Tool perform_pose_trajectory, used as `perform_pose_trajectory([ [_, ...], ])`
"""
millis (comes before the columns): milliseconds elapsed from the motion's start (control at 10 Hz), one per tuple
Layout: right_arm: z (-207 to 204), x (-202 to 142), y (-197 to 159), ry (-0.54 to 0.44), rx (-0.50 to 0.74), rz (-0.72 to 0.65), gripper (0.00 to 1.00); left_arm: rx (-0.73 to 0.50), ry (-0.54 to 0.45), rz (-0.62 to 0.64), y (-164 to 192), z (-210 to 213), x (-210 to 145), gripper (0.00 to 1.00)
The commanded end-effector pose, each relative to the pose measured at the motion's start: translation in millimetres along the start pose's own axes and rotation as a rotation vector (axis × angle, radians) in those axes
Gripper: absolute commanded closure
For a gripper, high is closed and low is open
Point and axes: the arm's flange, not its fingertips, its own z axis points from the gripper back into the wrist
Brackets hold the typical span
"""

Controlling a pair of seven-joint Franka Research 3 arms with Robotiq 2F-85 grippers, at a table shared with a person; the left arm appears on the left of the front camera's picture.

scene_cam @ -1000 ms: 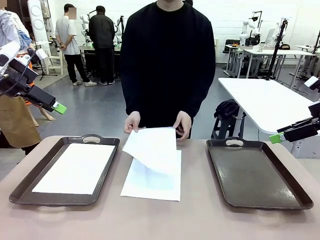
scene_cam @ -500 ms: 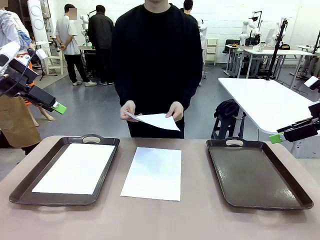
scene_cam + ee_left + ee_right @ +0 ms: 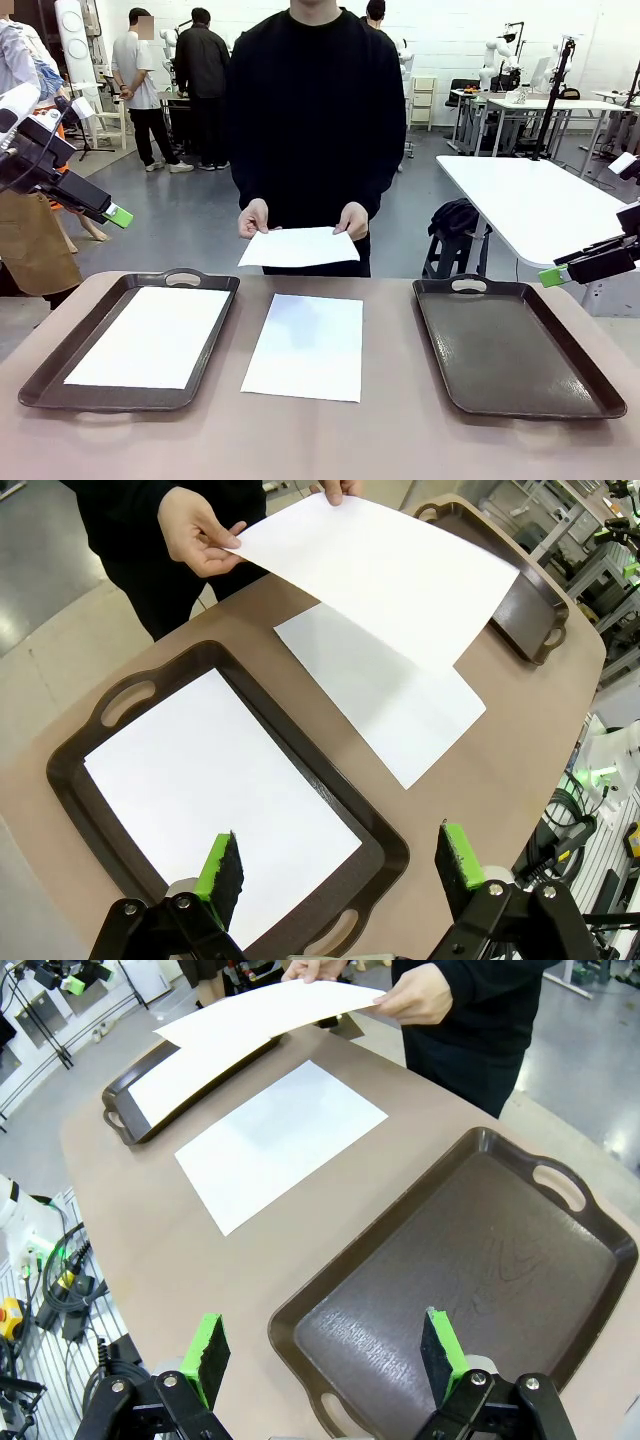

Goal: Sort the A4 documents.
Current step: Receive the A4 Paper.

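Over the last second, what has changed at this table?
The person's hands raised the top sheet clear of the middle sheet, up and back toward the chest, and now hold it level. Unchanged: the middle sheet on the table, the tray sheet in the left tray, the bare right tray, the left gripper and right gripper, both open at the sides.

The bench (image 3: 400, 440) has a pale brown top with rounded corners. Three things lie flat on it, in a row from its left edge to its right. A dark brown handled tray (image 3: 100, 402) sits toward the left edge. One white A4 document (image 3: 305, 345) lies bare on the middle, nearer the far edge than the near one. A second dark brown tray (image 3: 510, 350) sits toward the right edge. All three lie apart, with bare bench between them.
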Motion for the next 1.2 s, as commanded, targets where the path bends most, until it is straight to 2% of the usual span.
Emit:
perform_pose_trajectory([
  [0,-1.7,0.9,-3.4,-0.016,0.015,0.011,0.0,-0.004,0.001,-0.02,-0.2,1.0,-0.8,0.0],
  [1100,-1.7,0.9,-3.4,-0.016,0.015,0.011,0.0,-0.004,0.001,-0.02,-0.2,1.0,-0.8,0.0],
])
